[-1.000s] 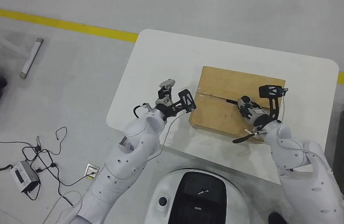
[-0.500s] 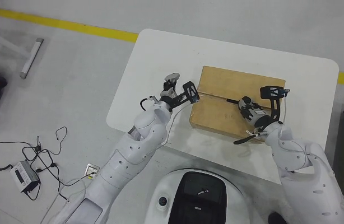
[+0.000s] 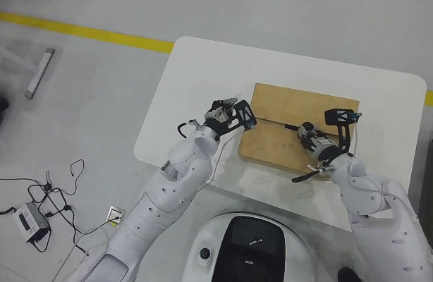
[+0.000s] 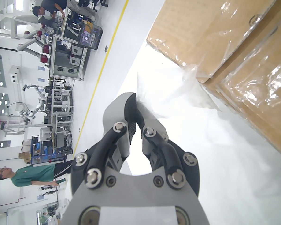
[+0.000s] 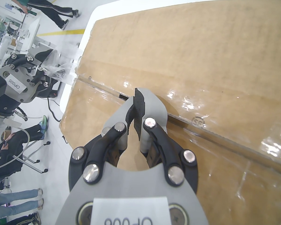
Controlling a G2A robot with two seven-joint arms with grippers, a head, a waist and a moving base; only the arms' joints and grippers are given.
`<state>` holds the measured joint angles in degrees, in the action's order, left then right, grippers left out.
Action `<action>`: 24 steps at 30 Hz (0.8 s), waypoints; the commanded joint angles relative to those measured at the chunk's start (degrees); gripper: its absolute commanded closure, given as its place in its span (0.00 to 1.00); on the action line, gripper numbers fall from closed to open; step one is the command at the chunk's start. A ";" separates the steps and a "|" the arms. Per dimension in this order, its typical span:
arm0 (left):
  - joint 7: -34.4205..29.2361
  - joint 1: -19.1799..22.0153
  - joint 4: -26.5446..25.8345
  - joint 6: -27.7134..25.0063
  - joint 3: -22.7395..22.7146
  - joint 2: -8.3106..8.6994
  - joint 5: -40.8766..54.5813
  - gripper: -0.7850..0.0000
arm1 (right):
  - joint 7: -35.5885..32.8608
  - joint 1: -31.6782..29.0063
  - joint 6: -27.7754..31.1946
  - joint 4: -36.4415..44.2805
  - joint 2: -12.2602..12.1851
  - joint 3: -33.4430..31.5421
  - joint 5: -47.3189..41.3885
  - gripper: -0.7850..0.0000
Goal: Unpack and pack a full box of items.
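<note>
White table point(image 3: 202, 84) beneath cardboard box point(image 3: 301, 106); yellow-lined grey floor point(image 3: 96, 92)

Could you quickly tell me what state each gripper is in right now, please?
Left gripper: closed on a strip of clear tape at the end of the box.
Right gripper: closed, holding nothing, over the box top.

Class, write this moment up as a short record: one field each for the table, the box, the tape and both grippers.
Table: white rounded table, bearing the box
Box: brown cardboard box, flaps closed, lying flat
Tape: clear plastic tape strip, one end lifted off the box's end at the seam
Left gripper: shut on the tape strip, beside the box's end
Right gripper: shut, holding nothing, over the box top near the seam
</note>
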<state>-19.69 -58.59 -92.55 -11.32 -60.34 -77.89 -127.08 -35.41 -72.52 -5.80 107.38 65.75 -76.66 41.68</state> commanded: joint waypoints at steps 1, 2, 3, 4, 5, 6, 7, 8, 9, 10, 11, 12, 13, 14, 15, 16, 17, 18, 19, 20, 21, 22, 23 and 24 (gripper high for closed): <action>0.09 -0.41 -0.91 -0.21 -0.18 -0.01 -0.03 1.00 | 0.00 0.03 0.08 -0.07 0.02 0.07 0.01 1.00; 0.13 -0.50 -1.32 -0.35 -0.19 -0.03 -0.06 1.00 | -0.06 0.06 0.13 -0.10 0.03 0.09 0.12 1.00; 0.18 -0.56 -1.86 -0.49 -0.20 -0.05 0.00 1.00 | -0.08 0.07 0.14 -0.11 0.03 0.10 0.15 1.00; 0.26 -0.60 -2.63 -0.55 -0.20 -0.09 0.07 1.00 | -0.08 0.08 0.13 -0.12 0.04 0.11 0.16 1.00; 0.24 -0.67 -3.30 -0.64 -0.23 -0.11 0.09 1.00 | -0.08 0.08 0.13 -0.13 0.05 0.11 0.16 1.00; 0.24 -0.77 -4.11 -0.71 -0.27 -0.15 0.36 1.00 | -0.08 0.08 0.14 -0.13 0.06 0.11 0.17 1.00; 0.28 -0.87 -4.99 -0.95 -0.24 -0.19 0.57 1.00 | -0.13 0.08 0.15 -0.15 0.06 0.11 0.29 1.00; 0.35 -1.03 -5.73 -1.28 -0.21 -0.22 0.88 1.00 | -0.14 0.07 0.16 -0.17 0.07 0.11 0.33 1.00; 0.61 -1.15 -6.63 -1.82 -0.06 -0.25 1.19 1.00 | -0.16 0.04 0.12 -0.28 0.07 0.08 0.31 1.00; 0.75 -1.29 -7.33 -2.32 0.04 -0.26 1.36 1.00 | -0.09 0.02 0.11 -0.36 0.08 0.08 0.33 1.00; 1.07 -1.43 -8.03 -2.86 0.21 -0.29 1.68 1.00 | -0.09 -0.01 0.14 -0.49 0.09 0.12 0.42 1.00; 1.36 -1.51 -8.54 -3.32 0.40 -0.31 1.68 1.00 | -0.06 0.00 0.17 -0.57 0.10 0.16 0.45 1.00; 1.58 -1.54 -8.80 -3.68 0.62 -0.32 1.37 0.97 | -0.02 0.00 0.17 -0.64 0.12 0.22 0.44 1.00; 1.92 -1.53 -9.02 -3.95 0.89 -0.35 1.29 0.89 | -0.01 0.01 0.11 -0.66 0.14 0.31 0.44 1.00; 2.14 -1.48 -9.06 -4.18 1.09 -0.40 1.40 0.82 | -0.01 0.02 0.13 -0.67 0.16 0.42 0.45 1.00; 2.39 -1.32 -9.08 -4.50 1.34 -0.46 1.44 0.69 | 0.00 0.04 0.12 -0.71 0.18 0.52 0.57 1.00; 2.73 -1.14 -9.12 -4.82 1.65 -0.52 1.49 0.56 | -0.02 0.08 0.15 -0.73 0.19 0.61 0.63 1.00; 3.01 -0.92 -9.12 -5.17 1.91 -0.57 1.49 0.45 | -0.02 0.11 0.16 -0.77 0.21 0.65 0.64 1.00; 3.27 -0.72 -9.19 -5.43 2.14 -0.64 1.63 0.27 | -0.01 0.15 0.16 -0.80 0.22 0.69 0.65 1.00; 3.57 -0.53 -9.27 -5.72 2.41 -0.70 1.81 0.00 | -0.05 0.17 0.09 -0.87 0.24 0.76 0.62 1.00; 3.80 -0.31 -9.29 -5.99 2.67 -0.76 1.78 0.00 | -0.02 0.24 0.06 -0.94 0.27 0.83 0.63 1.00; 4.04 -0.14 -9.25 -6.26 2.93 -0.82 1.79 0.00 | 0.00 0.29 0.03 -0.99 0.29 0.90 0.65 1.00; 4.21 0.02 -9.11 -6.46 3.15 -0.87 1.71 0.00 | 0.08 0.35 0.03 -0.95 0.31 0.95 0.71 1.00; 4.43 0.14 -8.92 -6.59 3.40 -0.94 1.86 0.00 | 0.09 0.38 -0.02 -0.94 0.32 1.00 0.73 1.00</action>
<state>-15.51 -58.61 -101.72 -17.74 -57.24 -78.76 -125.31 -35.37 -72.18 -5.77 106.42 66.06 -75.71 42.36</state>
